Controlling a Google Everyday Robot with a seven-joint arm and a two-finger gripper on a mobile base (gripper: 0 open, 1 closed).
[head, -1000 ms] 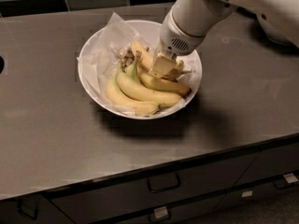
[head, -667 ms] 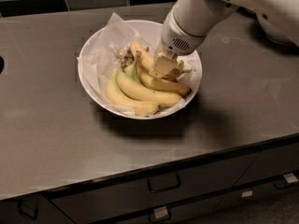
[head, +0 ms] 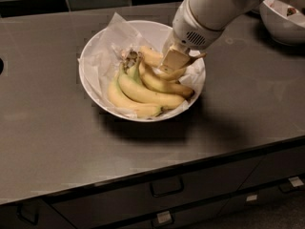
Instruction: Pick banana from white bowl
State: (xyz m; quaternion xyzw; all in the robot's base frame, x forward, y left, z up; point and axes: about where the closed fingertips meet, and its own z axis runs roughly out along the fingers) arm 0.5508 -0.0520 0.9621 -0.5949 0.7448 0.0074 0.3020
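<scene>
The white bowl (head: 95, 87) is wide and shallow, lined with crumpled white paper, and stands on the dark counter. A bunch of yellow bananas (head: 147, 92) lies in it, stems toward the bowl's middle. My gripper (head: 175, 65) comes in from the upper right on the white arm (head: 209, 13). It is down inside the bowl's right half, against the uppermost banana (head: 151, 56). Its tan tip rests on that banana and hides part of it.
A smaller white bowl (head: 286, 25) with reddish contents stands at the counter's far right. A dark tiled wall runs along the back. The counter's front edge (head: 157, 173) lies above drawers with handles (head: 167, 187).
The gripper has risen a little in the bowl. The arm has shifted a little, so the small bowl at the far right now shows. The uppermost banana has shifted; the others have not moved.
</scene>
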